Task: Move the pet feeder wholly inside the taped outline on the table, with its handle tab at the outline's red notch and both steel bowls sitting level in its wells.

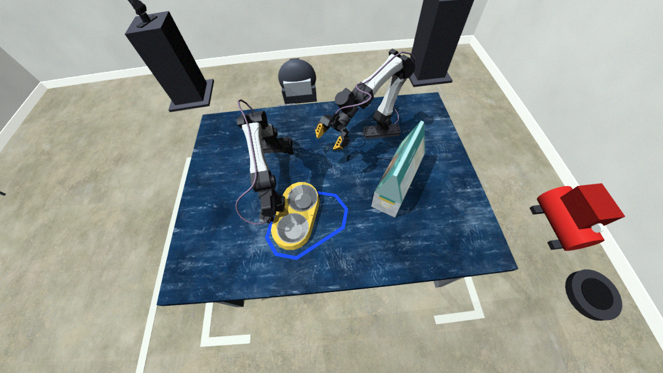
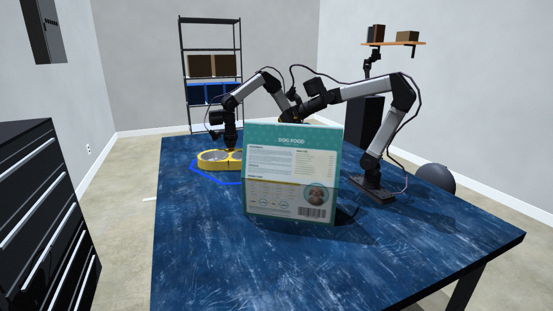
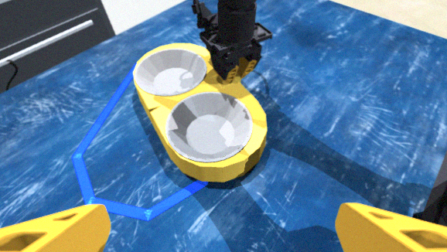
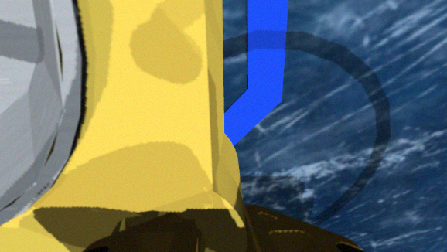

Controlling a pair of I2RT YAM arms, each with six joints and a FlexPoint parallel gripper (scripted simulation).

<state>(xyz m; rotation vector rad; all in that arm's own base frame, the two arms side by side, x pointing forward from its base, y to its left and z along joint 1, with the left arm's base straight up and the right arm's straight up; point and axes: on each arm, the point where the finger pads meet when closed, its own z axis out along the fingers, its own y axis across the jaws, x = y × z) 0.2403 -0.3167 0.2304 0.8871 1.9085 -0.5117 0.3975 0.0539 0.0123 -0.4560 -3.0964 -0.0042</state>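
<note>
The yellow pet feeder (image 1: pixel 312 214) (image 2: pixel 218 165) (image 3: pixel 216 172) (image 4: pixel 155 116) lies across one side of the blue taped outline (image 1: pixel 344 218) (image 2: pixel 205 175) (image 3: pixel 83 178) (image 4: pixel 267 58), with its far end in the top view outside the tape. One steel bowl (image 1: pixel 302 197) (image 3: pixel 172 72) and the other steel bowl (image 1: pixel 292 227) (image 3: pixel 209 127) sit in its wells and look level. My right gripper (image 1: pixel 280 210) (image 3: pixel 233 80) is shut on the feeder's side, midway along; the handle tab is not clearly seen. My left gripper (image 1: pixel 328 136) (image 3: pixel 223 214) is open and empty, away from the feeder. The red notch is not visible.
A teal dog food bag (image 1: pixel 401 171) (image 2: pixel 291 170) stands on the blue table (image 1: pixel 445 231) (image 2: pixel 201 251), between the feeder and the table's right side in the top view. The left arm's base (image 1: pixel 381 130) (image 2: pixel 373 189) stands behind the bag there.
</note>
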